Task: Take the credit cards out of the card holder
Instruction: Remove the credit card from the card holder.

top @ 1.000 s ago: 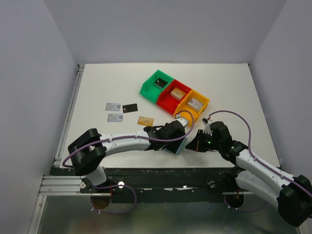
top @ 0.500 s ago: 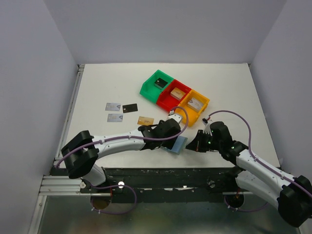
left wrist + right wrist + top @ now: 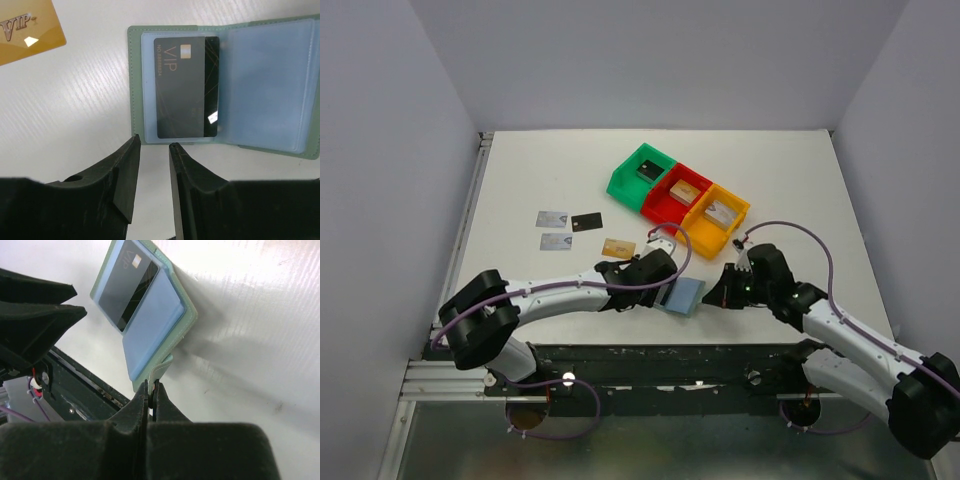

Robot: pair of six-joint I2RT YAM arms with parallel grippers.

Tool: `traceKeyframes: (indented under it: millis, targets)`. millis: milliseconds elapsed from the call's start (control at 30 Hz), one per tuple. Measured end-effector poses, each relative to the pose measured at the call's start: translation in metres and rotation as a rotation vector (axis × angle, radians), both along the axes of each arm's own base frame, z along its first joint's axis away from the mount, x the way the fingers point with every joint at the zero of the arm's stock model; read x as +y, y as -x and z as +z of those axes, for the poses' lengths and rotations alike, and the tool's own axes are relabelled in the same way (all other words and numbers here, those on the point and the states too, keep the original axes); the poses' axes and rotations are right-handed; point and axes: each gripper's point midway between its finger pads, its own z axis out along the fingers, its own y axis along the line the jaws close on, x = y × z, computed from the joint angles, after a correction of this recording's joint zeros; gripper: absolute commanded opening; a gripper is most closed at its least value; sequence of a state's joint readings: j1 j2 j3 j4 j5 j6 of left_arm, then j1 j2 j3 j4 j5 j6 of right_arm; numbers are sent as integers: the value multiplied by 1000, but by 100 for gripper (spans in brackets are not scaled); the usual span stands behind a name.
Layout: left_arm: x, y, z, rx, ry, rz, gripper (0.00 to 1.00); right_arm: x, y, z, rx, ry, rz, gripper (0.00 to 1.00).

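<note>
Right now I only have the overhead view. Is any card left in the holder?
Observer: Yes. The left wrist camera shows a black card tucked in a clear sleeve of the open card holder.
Operator: Is the left gripper on that card?
Observer: No. The left gripper is open with nothing in it, just short of the holder's near edge.
Operator: And the right one?
Observer: The right wrist camera shows the right gripper shut on a flap at the holder's edge, lifting that side.
</note>
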State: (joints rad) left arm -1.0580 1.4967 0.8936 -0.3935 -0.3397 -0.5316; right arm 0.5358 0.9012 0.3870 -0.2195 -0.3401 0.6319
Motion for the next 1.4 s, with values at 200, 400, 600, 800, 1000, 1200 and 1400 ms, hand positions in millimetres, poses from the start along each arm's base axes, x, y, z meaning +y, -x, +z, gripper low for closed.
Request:
traceKeyframes:
  millis: [200,400,600,800,1000,1200,1400]
  targets:
    - [11,5,-6,12,-2,18,41,-6,-9,1,15,81,-18,5]
    - [14,6,7,-14,70,29,39,-21,-18,-4,46,210,-54,29]
    - [8,1,25,-42,180,32,39,-33,-32,7,29,318,-83,58]
    - [3,-7,34,-37,278,17,38,-41,-40,30,-36,342,-107,53]
    - [-9,-19,43,-28,420,2,31,-4,-43,57,-113,109,-52,18]
    - [-23,-28,53,-30,501,-21,24,33,-42,26,13,-15,15,18]
    - [-27,-30,24,30,453,-6,16,56,-39,12,62,-66,63,27]
